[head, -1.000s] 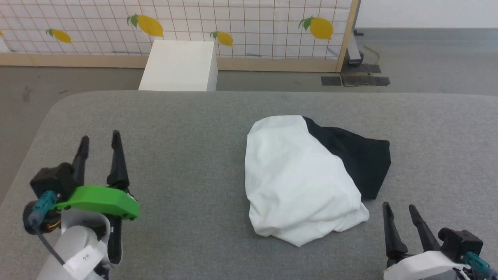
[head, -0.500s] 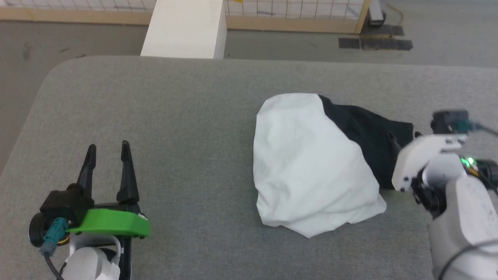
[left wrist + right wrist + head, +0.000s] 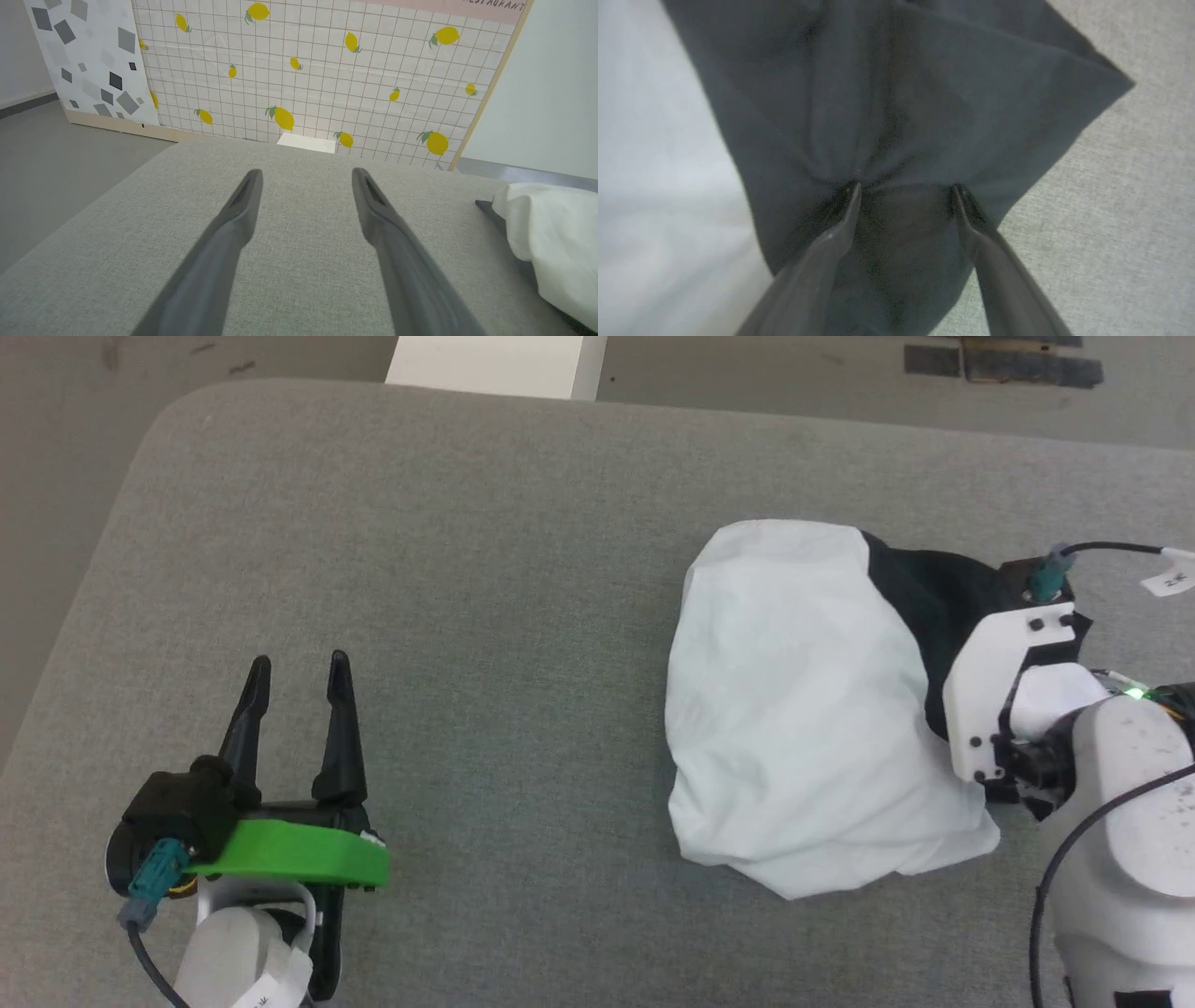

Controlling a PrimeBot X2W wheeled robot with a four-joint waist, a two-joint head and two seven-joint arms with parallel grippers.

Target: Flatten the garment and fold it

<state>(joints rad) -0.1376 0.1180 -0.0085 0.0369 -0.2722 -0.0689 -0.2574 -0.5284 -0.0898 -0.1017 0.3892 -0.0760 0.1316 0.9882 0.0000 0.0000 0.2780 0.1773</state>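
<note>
1. Over the last second the head camera has tipped downward. The lemon-print screen [image 3: 327, 70] has slid out of the head view, and just the near edge of the white box [image 3: 495, 359] remains at its top. That shift belongs to the camera, not to the things.
2. The left gripper [image 3: 299, 663] sits at the left of the table [image 3: 467, 569] as it did before. Its two fingers are spread with nothing between them, over bare cloth.
3. The garment [image 3: 803, 709] lies on the right half of the table in the same rumpled heap as earlier, its white body to the left and its black sleeve [image 3: 934, 588] to the right.
4. The right gripper [image 3: 906, 186] was low at the near right a second ago, clear of the garment. It has since swung over the black sleeve. Its fingers stand apart, both tips pressing into the black cloth, which puckers between them but is not pinched.
5. The table cover is a grey woven fabric with a rounded corner. The left gripper's fingers are long, dark, matte and tapering, above a green plastic bracket [image 3: 289, 854]. The white cloth is soft with shallow creases, and the sleeve ends in a pointed corner. The right arm's white shell [image 3: 990, 681] is hard and smooth.
</note>
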